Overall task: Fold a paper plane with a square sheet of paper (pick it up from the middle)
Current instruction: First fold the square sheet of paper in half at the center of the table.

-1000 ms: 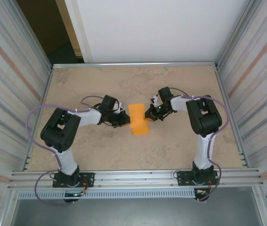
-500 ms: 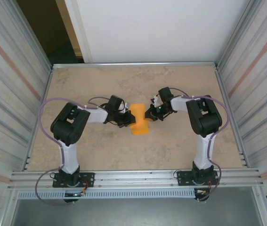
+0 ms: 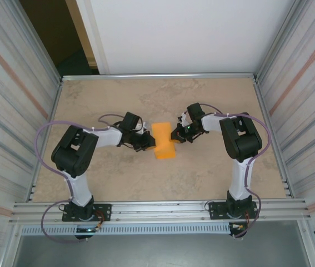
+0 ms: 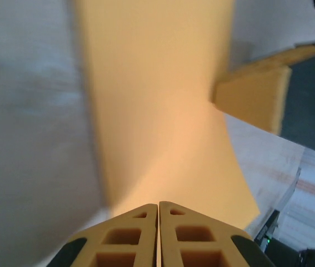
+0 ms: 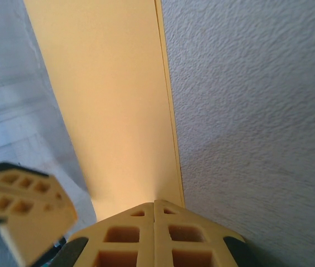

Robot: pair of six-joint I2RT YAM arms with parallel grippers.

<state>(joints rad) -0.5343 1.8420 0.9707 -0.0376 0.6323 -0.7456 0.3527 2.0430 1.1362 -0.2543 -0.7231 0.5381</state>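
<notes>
The square sheet of paper (image 3: 163, 142) is bright orange and lies folded into a narrow oblong at the table's middle. My left gripper (image 3: 148, 142) is shut, its tips at the sheet's left edge. In the left wrist view its tips (image 4: 158, 204) meet the paper (image 4: 157, 111), which is blurred. My right gripper (image 3: 174, 135) is shut at the sheet's right edge. Its tips (image 5: 154, 202) rest on the paper (image 5: 107, 100), close to a layered edge. I cannot tell whether either pinches the paper. The paper plane is not made yet.
The beige stone-patterned table (image 3: 118, 172) is boxed in by pale striped walls (image 3: 13, 100) left and right, a white wall behind and a rail (image 3: 157, 208) in front. The right fingers (image 4: 254, 100) show beyond the sheet, and the left fingers (image 5: 26, 208) sit at its other side.
My left gripper slid right over the sheet's left part, then drew back to its left edge. The right arm and the paper stayed where they were.
</notes>
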